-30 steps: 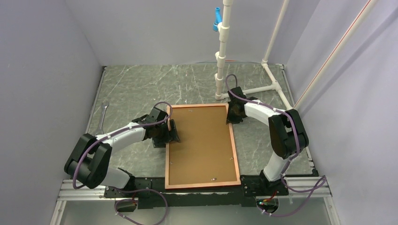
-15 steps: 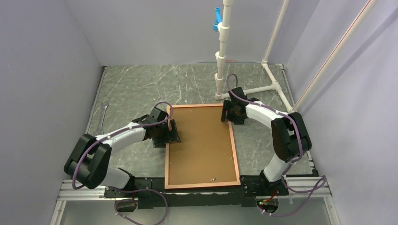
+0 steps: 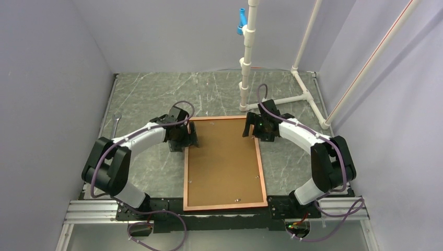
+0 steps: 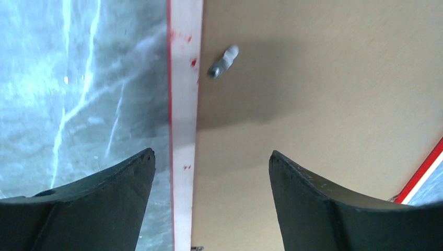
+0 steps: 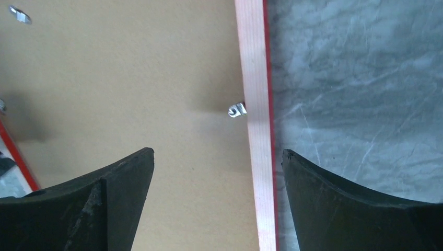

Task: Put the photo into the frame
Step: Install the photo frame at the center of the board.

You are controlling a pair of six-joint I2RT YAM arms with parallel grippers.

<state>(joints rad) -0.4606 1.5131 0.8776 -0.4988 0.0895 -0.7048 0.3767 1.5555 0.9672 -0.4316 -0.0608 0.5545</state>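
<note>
Frame [image 4: 184,130] is lying face-down, brown board [image 3: 222,157] inside a pale orange rim, at the middle of the table's [image 3: 151,94] near edge. Left gripper [image 4: 210,154] straddles its left rail and right gripper [image 5: 218,151] its right, both gaping wide and probably not touching it.

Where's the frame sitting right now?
In the top view the frame lies flat on the table, back up, its far end between the left gripper and right gripper, near end at the table's front edge.
</note>
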